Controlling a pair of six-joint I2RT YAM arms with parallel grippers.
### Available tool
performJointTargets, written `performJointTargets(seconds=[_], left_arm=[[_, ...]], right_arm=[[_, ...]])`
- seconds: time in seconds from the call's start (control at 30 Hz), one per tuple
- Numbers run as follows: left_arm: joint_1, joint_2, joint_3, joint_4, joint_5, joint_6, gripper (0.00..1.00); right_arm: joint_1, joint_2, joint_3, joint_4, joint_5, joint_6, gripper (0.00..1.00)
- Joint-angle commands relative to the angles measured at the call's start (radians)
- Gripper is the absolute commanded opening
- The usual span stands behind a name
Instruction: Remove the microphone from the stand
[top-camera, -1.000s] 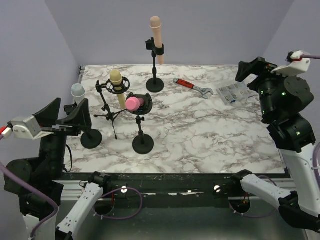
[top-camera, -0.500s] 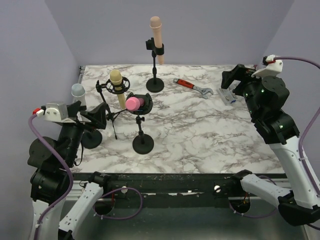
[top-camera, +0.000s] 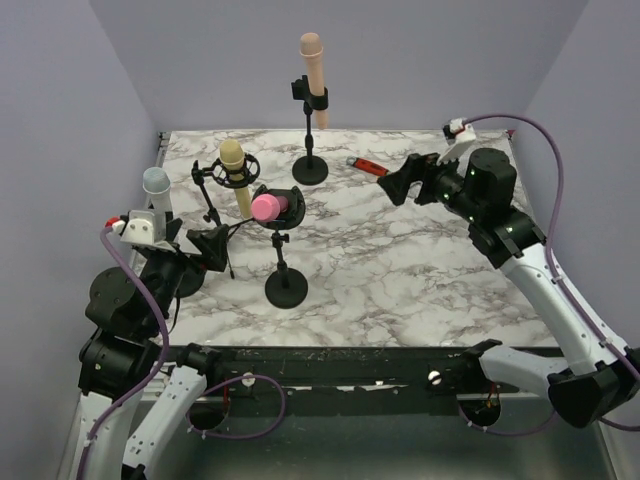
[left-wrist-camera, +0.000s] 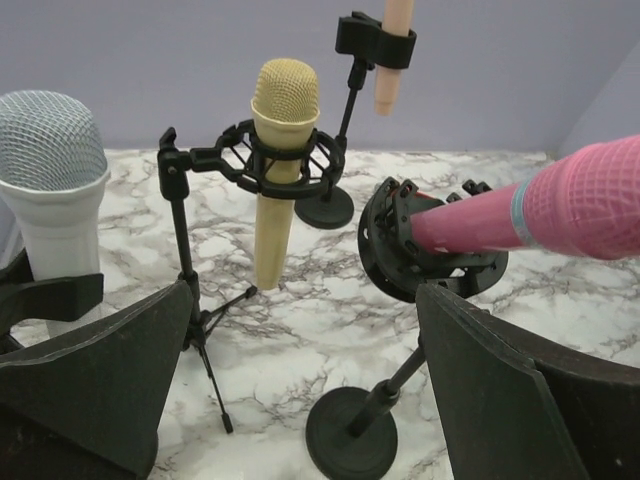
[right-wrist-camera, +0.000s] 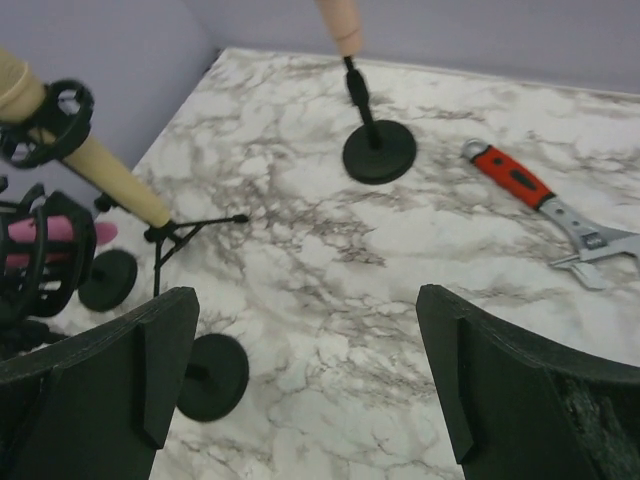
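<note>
Though both are spread wide and empty, the left gripper (top-camera: 212, 243) sits nearer than the right gripper (top-camera: 398, 186) to the pink mesh-headed microphone (top-camera: 265, 208), lying level in its black ring-mount stand (top-camera: 287, 289) just ahead.

A robot test booth: plain lilac walls (top-camera: 420, 60) enclose a marble-patterned table (top-camera: 400, 270).

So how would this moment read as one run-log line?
left gripper open, facing yellow microphone | right gripper open, near wrench | no microphone grasped
</note>
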Motion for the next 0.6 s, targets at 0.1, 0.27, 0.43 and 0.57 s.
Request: performJointTargets(seconds=[0.1, 0.27, 0.43, 0.57], left_arm=[[0.004, -0.05, -0.096, 0.036, 0.113, -0.004, 0.99], [0.004, -0.076, -0.15, 0.07, 0.111, 0.008, 0.99], [0.004, -0.129, -0.232, 0.119, 0.048, 0.018, 0.99], [0.004, -0.172, -0.285, 0.172, 0.032, 0.014, 0.99]], right_arm=[[0.16, 0.098, -0.051, 0.19, -0.276, -0.166, 1.0], [0.382, 0.133, -0.076, 0.274, -0.076, -0.317, 1.0], [0.512, 0.119, -0.139, 0.472, -0.022, -0.38, 1.0], [0.593, 0.117, -0.175, 0.595, 0.004, -0.44, 0.99]])
